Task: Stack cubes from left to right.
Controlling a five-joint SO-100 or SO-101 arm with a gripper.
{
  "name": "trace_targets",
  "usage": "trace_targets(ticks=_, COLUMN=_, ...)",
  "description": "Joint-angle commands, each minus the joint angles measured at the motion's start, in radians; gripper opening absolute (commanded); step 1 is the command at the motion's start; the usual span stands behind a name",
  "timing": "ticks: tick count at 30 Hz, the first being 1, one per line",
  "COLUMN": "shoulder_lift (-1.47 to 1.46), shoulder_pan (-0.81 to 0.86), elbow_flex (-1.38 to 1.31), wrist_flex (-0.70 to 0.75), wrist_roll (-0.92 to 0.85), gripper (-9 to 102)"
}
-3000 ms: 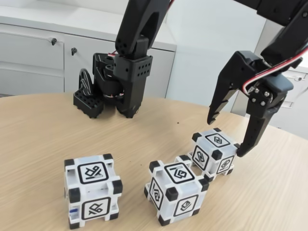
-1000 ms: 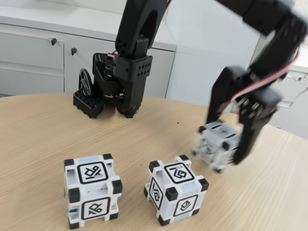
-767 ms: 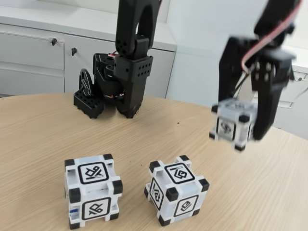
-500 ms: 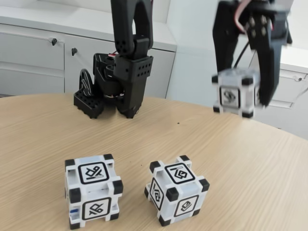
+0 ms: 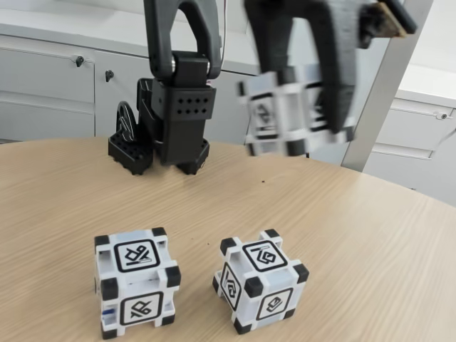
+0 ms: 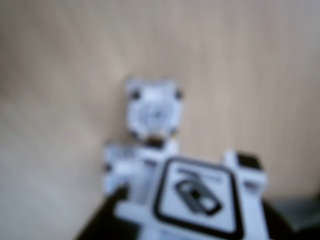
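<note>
Between the fingers of the gripper [image 5: 303, 117], clamped high above table [image 5: 370, 235]: third cube [image 5: 285, 114], blurred.

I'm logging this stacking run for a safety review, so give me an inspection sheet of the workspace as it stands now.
Surface: light wooden table, bare apart from a few small dark specks.
Job's things: left cube and middle cube stand apart on the table; the third cube is held in the air, blurred.
Clutter: nothing seen.
Grippers: gripper shut on the third cube, high above the table.
Cables: nothing seen clearly.
Surroundings: arm base at the table's far edge; grey cabinets with locks behind it; a grey post at right.
</note>
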Motion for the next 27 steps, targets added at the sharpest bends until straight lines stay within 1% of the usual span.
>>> trace_targets(ticks=1, shoulder_lift=0.028, shoulder_pan=0.089, elbow_flex=-0.032, wrist_flex=-0.012, wrist_roll=-0.071, gripper=15)
trace_targets(ticks=8, shoulder_lift=0.023, shoulder_pan=0.308, elbow_flex=-0.029, wrist_flex=-0.012, wrist_roll=-0.178, gripper=15)
trace_targets(ticks=14, shoulder_lift=0.021, shoulder_pan=0.428, elbow_flex=0.018, wrist_flex=-0.012, wrist_roll=-0.247, gripper=15)
trace_targets(ticks=20, shoulder_lift=0.023, shoulder_pan=0.446, elbow_flex=0.14, wrist_flex=-0.031, wrist_roll=-0.275, gripper=15)
trace_targets(ticks=24, shoulder_lift=0.023, shoulder_pan=0.446, elbow_flex=0.183, wrist_flex=-0.13, wrist_roll=-0.256, gripper=15)
trace_targets(ticks=27, shoulder_lift=0.021, shoulder_pan=0.446, elbow_flex=0.222, wrist_flex=-0.196, wrist_roll=-0.275, gripper=15)
